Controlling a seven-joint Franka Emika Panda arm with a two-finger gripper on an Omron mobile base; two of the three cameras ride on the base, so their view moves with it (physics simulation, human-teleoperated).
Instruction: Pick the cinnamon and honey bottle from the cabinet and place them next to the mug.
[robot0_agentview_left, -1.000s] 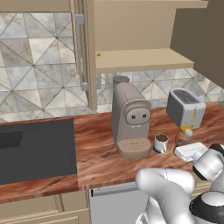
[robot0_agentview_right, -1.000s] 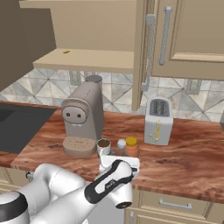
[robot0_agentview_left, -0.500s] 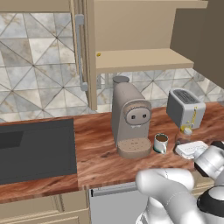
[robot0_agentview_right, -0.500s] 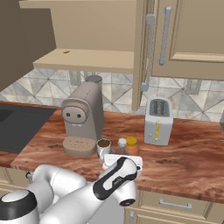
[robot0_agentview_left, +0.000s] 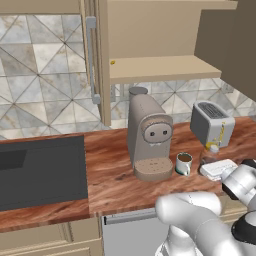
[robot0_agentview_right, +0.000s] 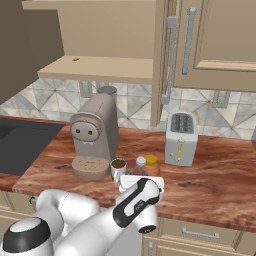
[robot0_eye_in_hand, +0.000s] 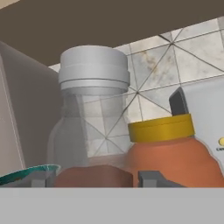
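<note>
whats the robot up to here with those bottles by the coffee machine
The robot arm has its claw low at the counter, right up against the cinnamon, with the honey bottle standing just beside it. Both bottles are on the counter next to the mug, between the coffee machine and the toaster. The claw looks open around the base of the cinnamon; a firm grip cannot be confirmed.
</note>
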